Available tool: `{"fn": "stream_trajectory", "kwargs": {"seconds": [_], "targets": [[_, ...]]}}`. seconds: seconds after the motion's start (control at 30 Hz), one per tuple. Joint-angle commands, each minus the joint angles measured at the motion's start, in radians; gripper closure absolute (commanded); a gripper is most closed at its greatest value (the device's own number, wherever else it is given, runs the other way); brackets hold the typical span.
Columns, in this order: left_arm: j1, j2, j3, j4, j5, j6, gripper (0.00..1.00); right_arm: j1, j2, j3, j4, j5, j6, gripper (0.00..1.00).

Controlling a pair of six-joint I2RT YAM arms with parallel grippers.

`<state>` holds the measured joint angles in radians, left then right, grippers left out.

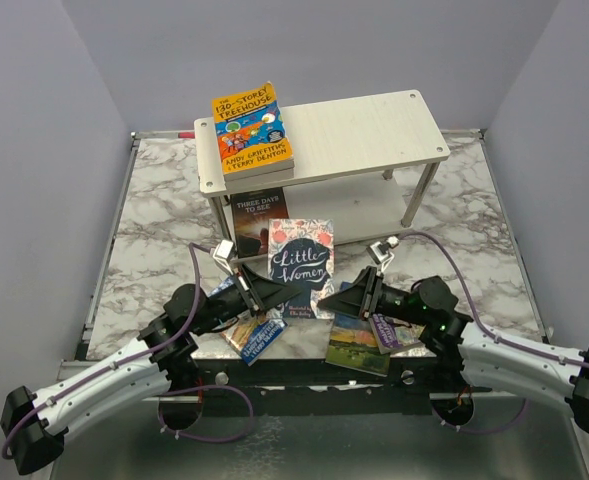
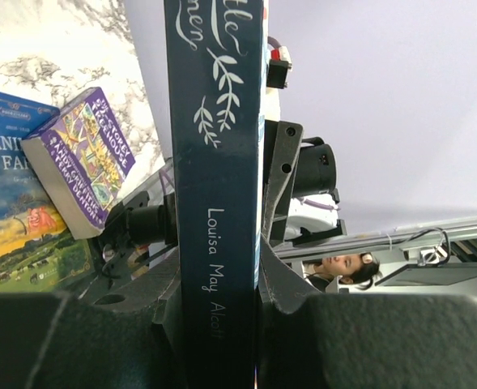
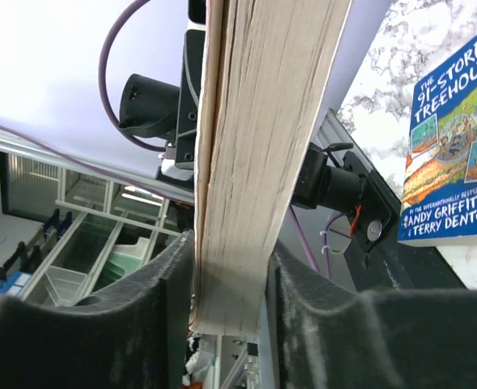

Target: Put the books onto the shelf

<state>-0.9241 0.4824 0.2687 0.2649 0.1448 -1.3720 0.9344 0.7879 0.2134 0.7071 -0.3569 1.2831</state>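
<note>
From above, we saw Little Women (image 1: pixel 301 262) held upright, the shelf (image 1: pixel 364 130) at twelve o'clock beyond it. The left wrist view showed the left end effector (image 2: pixel 218 279) clamped on its spine. The right wrist view showed the right end effector (image 3: pixel 230 255) closing on its page edge.

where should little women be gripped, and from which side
Pinch across its thickness at a long edge: Little Women shows its cover to the top camera, so the spine faces the left gripper and the page edge the right gripper.
</note>
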Motion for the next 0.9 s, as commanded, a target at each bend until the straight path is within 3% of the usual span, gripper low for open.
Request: {"fn": "stream_trajectory", "kwargs": {"seconds": [0.0,0.1,0.2,0.27,0.37,0.57,0.7,0.87], "targets": [[-0.002,-0.015,-0.006,0.079,-0.028,0.032,1.00,0.007,0.010,0.073,0.013,0.008,-0.025,0.62],[-0.001,-0.008,-0.012,0.069,-0.037,0.046,1.00,0.007,0.018,0.082,0.000,0.025,-0.031,0.72],[-0.001,0.008,-0.017,0.060,-0.035,0.055,1.00,0.007,0.012,0.095,-0.014,0.030,-0.040,0.97],[-0.002,0.010,-0.016,0.042,-0.040,0.067,1.00,0.007,-0.014,0.108,-0.076,0.044,-0.059,0.99],[-0.002,-0.007,-0.013,-0.025,-0.064,0.092,0.83,0.007,-0.074,0.148,-0.224,0.077,-0.112,0.99],[-0.001,-0.075,0.003,-0.187,-0.123,0.148,0.27,0.007,-0.192,0.227,-0.524,0.145,-0.215,1.00],[-0.001,-0.117,0.014,-0.286,-0.137,0.182,0.04,0.007,-0.242,0.301,-0.717,0.186,-0.288,0.99],[-0.001,-0.151,0.065,-0.427,-0.201,0.251,0.01,0.007,-0.273,0.435,-0.946,0.217,-0.421,1.00]]}}
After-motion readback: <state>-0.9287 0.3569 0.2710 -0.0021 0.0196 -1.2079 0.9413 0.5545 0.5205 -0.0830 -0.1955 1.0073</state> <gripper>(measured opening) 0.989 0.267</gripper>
